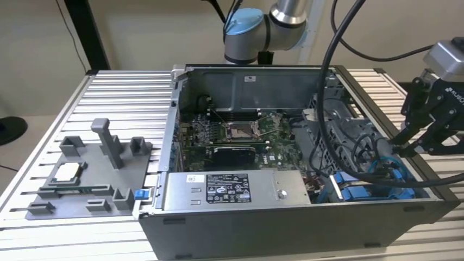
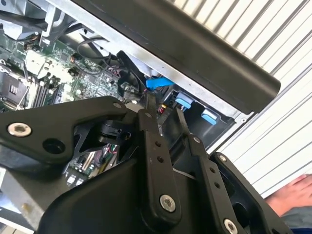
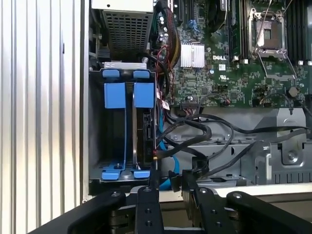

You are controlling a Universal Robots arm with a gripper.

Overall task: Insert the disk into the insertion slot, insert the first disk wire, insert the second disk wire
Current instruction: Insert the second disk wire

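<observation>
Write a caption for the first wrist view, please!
Robot pincer hovering over the blue-framed drive bay of an open computer, beside black cables and the green motherboard.

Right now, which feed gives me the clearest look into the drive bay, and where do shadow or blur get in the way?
The first wrist view is sharpest: the blue drive frames evenly lit, the bay floor shadowed. In the second wrist view, the claw looms close and soft, blocking much. In the exterior view, the bay sits dim behind cables.

One open computer case [image 1: 290, 217]. One motherboard [image 3: 234, 73]. One power-supply box [image 1: 232, 190]. Two blue drive frames [image 3: 129, 95] side by side in bay. One grey fixture tray [image 1: 80, 179]. One gripper [image 3: 168, 183].
</observation>
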